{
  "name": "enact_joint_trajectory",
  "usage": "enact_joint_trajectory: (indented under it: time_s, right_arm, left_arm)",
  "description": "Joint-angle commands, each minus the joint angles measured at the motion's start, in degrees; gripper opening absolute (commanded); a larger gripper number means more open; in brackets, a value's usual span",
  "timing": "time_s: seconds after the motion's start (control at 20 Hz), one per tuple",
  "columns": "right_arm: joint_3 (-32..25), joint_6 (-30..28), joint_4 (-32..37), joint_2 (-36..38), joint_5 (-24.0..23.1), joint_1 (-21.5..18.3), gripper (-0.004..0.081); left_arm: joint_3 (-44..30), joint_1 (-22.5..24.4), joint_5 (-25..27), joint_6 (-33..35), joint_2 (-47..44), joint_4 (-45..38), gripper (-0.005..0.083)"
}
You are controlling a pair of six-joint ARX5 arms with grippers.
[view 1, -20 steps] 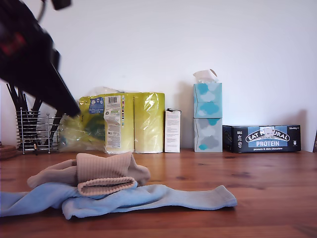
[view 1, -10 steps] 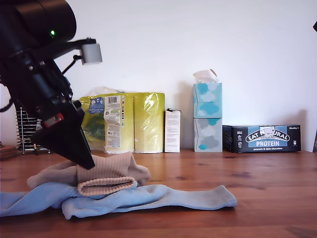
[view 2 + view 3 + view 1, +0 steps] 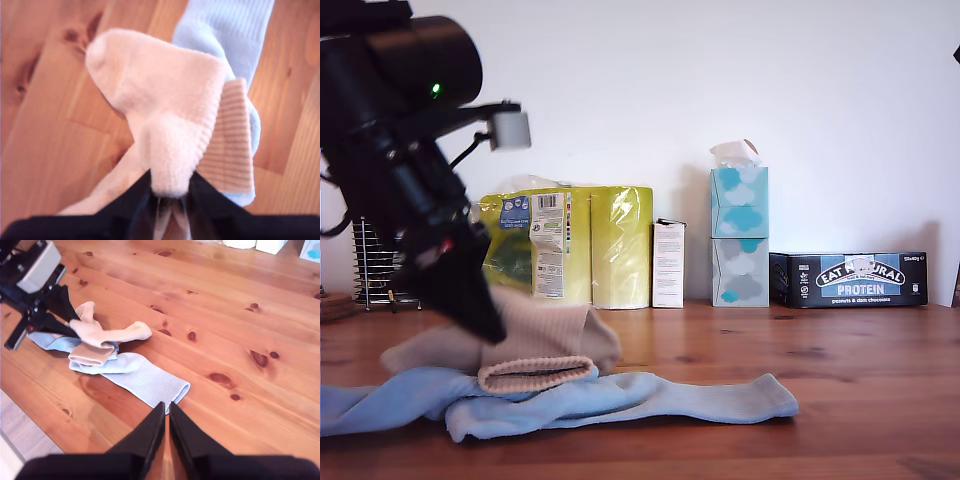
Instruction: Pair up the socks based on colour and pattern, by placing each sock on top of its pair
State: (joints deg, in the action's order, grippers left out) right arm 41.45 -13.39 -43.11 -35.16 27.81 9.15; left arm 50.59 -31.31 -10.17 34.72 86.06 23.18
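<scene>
Two grippers were at work over the pine table (image 3: 840,400). My first gripper (image 3: 169,200) had its jaws closed on a fold of a beige sock (image 3: 165,110), the knit bunched tight between the dark fingers (image 3: 135,200); in the exterior view that arm stood at the exterior view's left, its tip down in the heap of socks. A second beige sock (image 3: 535,372) lay under it with its ribbed cuff facing the exterior camera, and both rested on top of the pale blue socks (image 3: 650,398), which stretched along the table's front edge towards the exterior view's right. I could not tell whether the blue cloth was one sock or two where it ran beneath the beige.

My second gripper (image 3: 166,412) hung well above the wood, apart from the heap, its two fingers pressed nearly together with nothing between them. Its camera looked down on the blue cuff (image 3: 150,385) lying just beyond its tips.

Against the wall stood a yellow wrapped pack of rolls (image 3: 570,245), a small white carton (image 3: 668,263), two stacked tissue boxes (image 3: 739,235), a dark snack box (image 3: 848,279) and a wire rack (image 3: 382,265).
</scene>
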Motion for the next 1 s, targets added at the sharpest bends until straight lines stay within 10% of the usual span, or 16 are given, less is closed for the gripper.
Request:
enact_joint_trajectory:
  time_s: [0.0, 0.65, 0.85, 0.95]
  right_arm:
    - [-0.5, -0.1, -0.1, 0.1, 0.3, 0.3, -0.0013]
    - [-0.5, 1.2, 0.3, -3.4, 0.7, 6.2, -0.0013]
    - [-0.5, 1.6, 1.0, -7.2, 0.7, 8.8, -0.0013]
    - [-0.5, 1.8, 1.7, -8.4, 0.7, 9.9, -0.0013]
  left_arm:
    - [3.0, 0.2, -0.3, 0.2, 0.1, -0.8, -0.0021]
    - [4.2, 6.1, 5.5, -1.8, 12.1, -17.0, 0.0006]
    - [5.3, 5.2, 8.7, -3.4, 11.2, -16.2, 0.0502]
    - [7.1, 4.7, 9.6, -5.2, 9.8, -12.8, 0.0526]
